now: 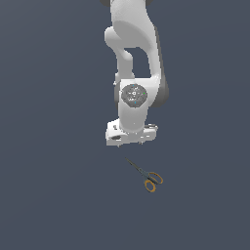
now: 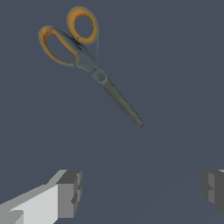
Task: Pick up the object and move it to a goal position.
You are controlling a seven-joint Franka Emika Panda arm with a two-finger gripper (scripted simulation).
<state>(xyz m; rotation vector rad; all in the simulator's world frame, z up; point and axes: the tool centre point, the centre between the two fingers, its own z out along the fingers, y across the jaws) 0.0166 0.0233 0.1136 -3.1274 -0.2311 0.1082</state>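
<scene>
Wrist view shows your fingers (image 2: 70, 192) spread wide, empty, off the scissors (image 2: 94, 70) lying flat mid-worktop (image 1: 49, 195); thin blades could slip out if you close off-centre.

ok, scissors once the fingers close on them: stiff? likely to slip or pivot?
The scissors are probably rigid, with thin grey blades and moulded orange loops. They lie flat, so rolling looks unlikely, but their low profile may make a grasp awkward. The open gripper is much wider than they are; a pinch off the pivot could let them swing or slide.
</scene>
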